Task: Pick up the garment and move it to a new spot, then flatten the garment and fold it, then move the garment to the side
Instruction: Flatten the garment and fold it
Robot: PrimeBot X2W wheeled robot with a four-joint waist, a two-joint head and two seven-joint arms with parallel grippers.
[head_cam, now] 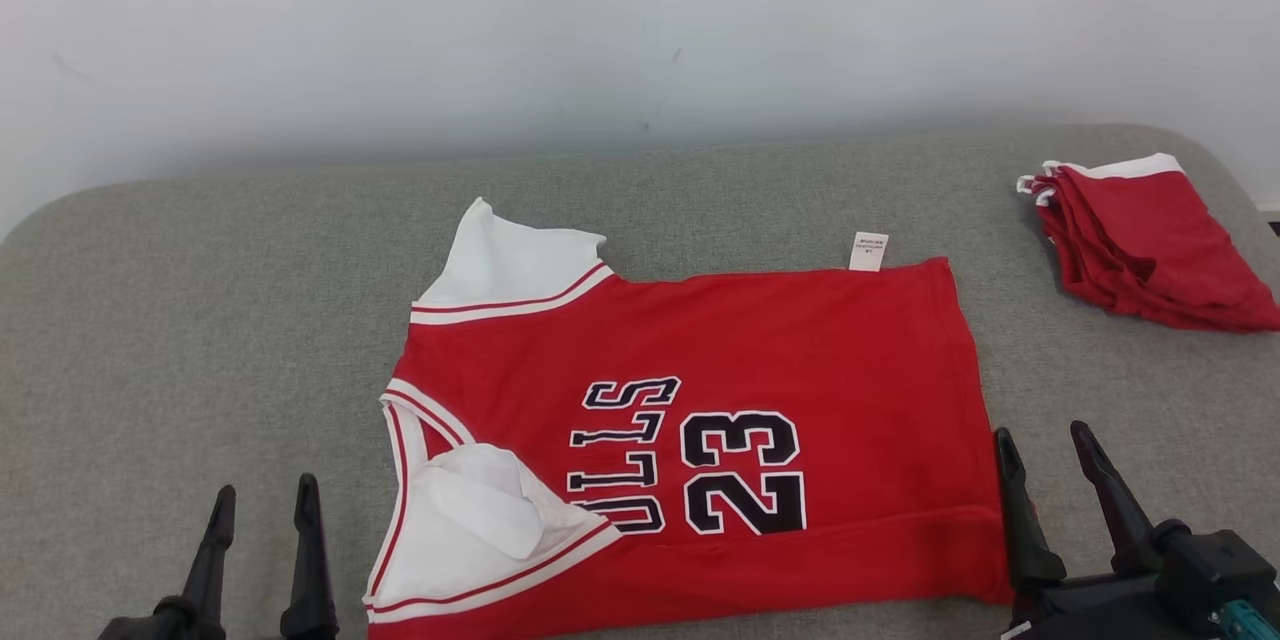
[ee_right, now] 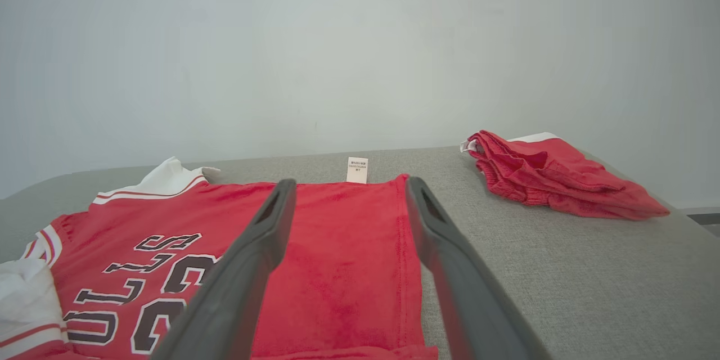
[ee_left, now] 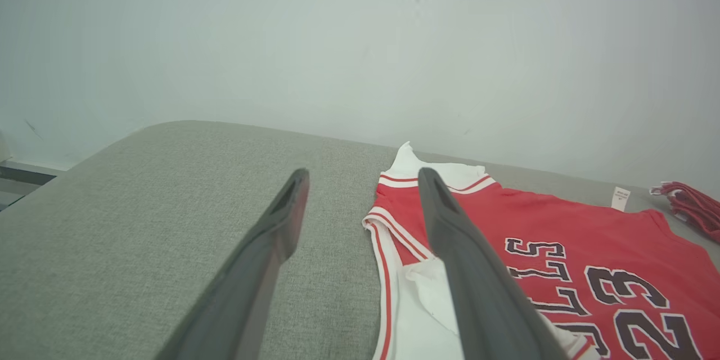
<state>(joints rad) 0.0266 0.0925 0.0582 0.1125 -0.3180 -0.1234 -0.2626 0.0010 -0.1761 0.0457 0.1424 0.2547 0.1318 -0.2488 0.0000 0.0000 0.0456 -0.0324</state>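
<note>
Jersey (head_cam: 760,350), red, lies flat on the table (head_cam: 200,320), at its middle and close to its front edge. Neck and white sleeves point to table left, hem to table right, "23" and the letters face up. A crease runs along the side nearest the table front. White tag (head_cam: 868,251) sticks out on the side toward the table back. Folded red shorts (head_cam: 1150,240) sit at the table's back right corner, well apart. Left gripper (head_cam: 266,490) is over the table's front left, fingers spread wide, empty. Right gripper (head_cam: 1042,432) is over the table's front right at the hem corner, spread wide, empty; contact with the cloth cannot be told.

Left wrist view: left gripper (ee_left: 363,173) is wide and holds nothing, bare table (ee_left: 140,208) under it. Jersey (ee_left: 562,219) is toward table middle, shorts (ee_left: 689,205) at the far end.

Right wrist view: right gripper (ee_right: 350,183) is wide and empty, above the hem end of the jersey (ee_right: 337,247). Tag (ee_right: 357,170) is at the table-back side, shorts (ee_right: 551,174) on the table (ee_right: 562,270) toward its back right.
</note>
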